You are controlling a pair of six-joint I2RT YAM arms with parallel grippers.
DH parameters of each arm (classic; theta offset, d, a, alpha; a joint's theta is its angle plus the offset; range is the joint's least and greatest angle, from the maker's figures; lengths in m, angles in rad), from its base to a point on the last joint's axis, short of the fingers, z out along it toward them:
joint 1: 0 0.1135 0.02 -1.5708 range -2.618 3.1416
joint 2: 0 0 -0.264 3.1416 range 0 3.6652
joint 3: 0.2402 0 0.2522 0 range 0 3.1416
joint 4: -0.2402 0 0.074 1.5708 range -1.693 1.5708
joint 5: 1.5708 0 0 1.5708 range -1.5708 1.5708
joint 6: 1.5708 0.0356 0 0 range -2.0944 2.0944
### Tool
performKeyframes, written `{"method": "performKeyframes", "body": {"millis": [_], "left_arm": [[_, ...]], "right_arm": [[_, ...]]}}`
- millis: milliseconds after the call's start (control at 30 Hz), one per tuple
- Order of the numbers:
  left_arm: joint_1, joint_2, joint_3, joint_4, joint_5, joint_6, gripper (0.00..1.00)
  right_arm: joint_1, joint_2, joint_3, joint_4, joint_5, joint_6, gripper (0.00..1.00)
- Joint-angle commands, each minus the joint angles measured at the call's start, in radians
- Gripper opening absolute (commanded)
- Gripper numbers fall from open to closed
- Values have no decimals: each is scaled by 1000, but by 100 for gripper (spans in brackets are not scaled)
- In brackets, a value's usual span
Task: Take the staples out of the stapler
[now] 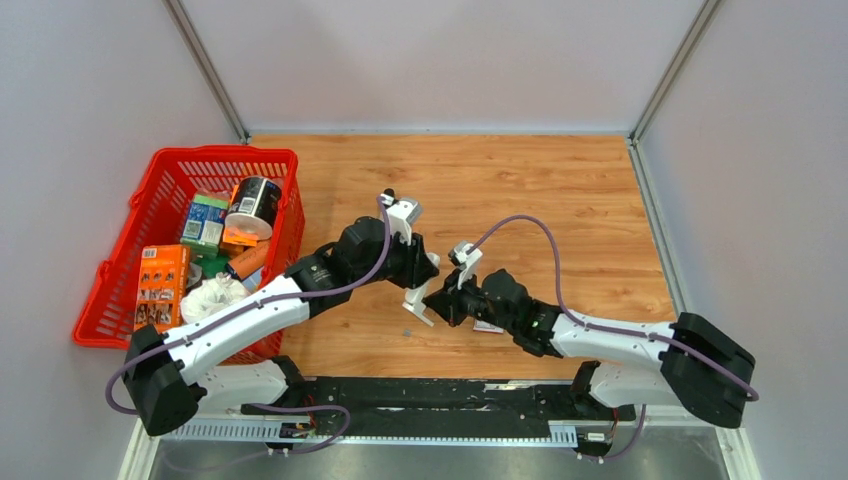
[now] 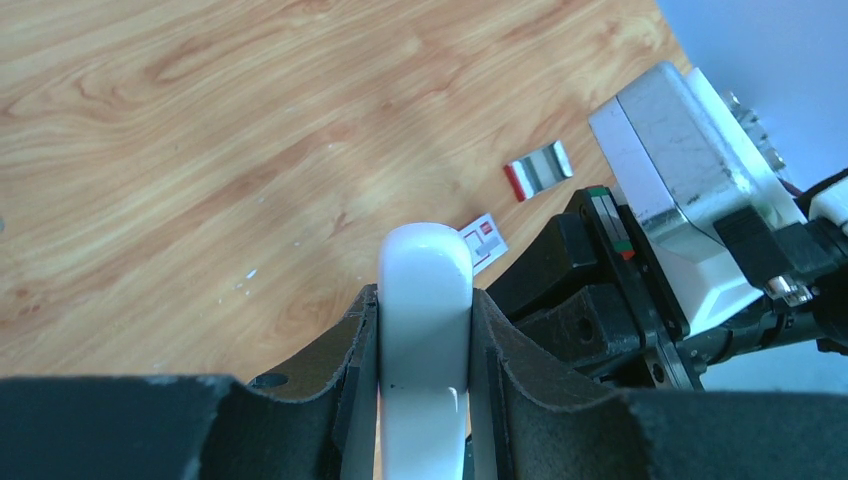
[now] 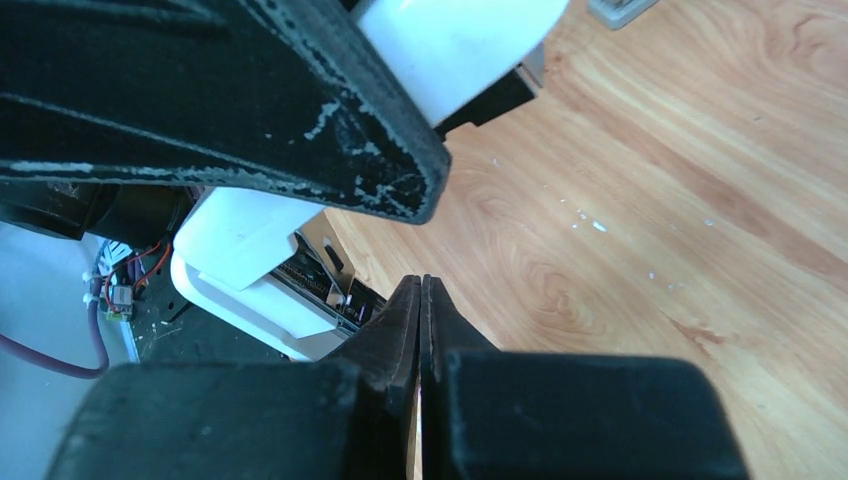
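Observation:
My left gripper (image 1: 420,283) is shut on the white stapler (image 1: 417,308) and holds it above the wooden table, near the middle front. In the left wrist view the stapler's rounded end (image 2: 424,262) sticks out between the two black fingers (image 2: 345,350). My right gripper (image 1: 438,299) is close beside the stapler on its right. In the right wrist view its jaws (image 3: 420,300) are pressed together with nothing visible between them, and the stapler (image 3: 455,40) shows above, behind the left gripper's finger (image 3: 250,110). No staples are visible.
A small red-and-white flat box (image 2: 484,242) and a shiny metal piece with a red end (image 2: 538,168) lie on the table under the right arm. A red basket (image 1: 170,163) full of packages stands at the left. Grey walls enclose the table.

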Motion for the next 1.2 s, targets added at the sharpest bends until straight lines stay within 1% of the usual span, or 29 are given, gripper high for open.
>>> {"method": "performKeyframes", "body": {"millis": [0,33,200,400,733,1000,1167], "left_arm": [[-1,0,7,68,-76,-35,0],[-1,-1,9,63,-101,-35,0],[1,-6,1,40,-135,-40,0],[-1,-9,-11,34,-149,-46,0],[1,-6,-20,12,-145,-63,0],[1,19,-17,-32,-133,-80,0],[-1,22,-14,-46,-139,-80,0]], "right_arm": [[31,68,-14,173,-112,36,0],[39,86,-14,190,-123,37,0],[74,175,-9,279,-163,45,0],[123,233,5,332,-154,42,0],[126,178,-12,299,-80,5,0],[126,158,5,279,-71,-46,0],[126,169,11,286,-88,-46,0]]}}
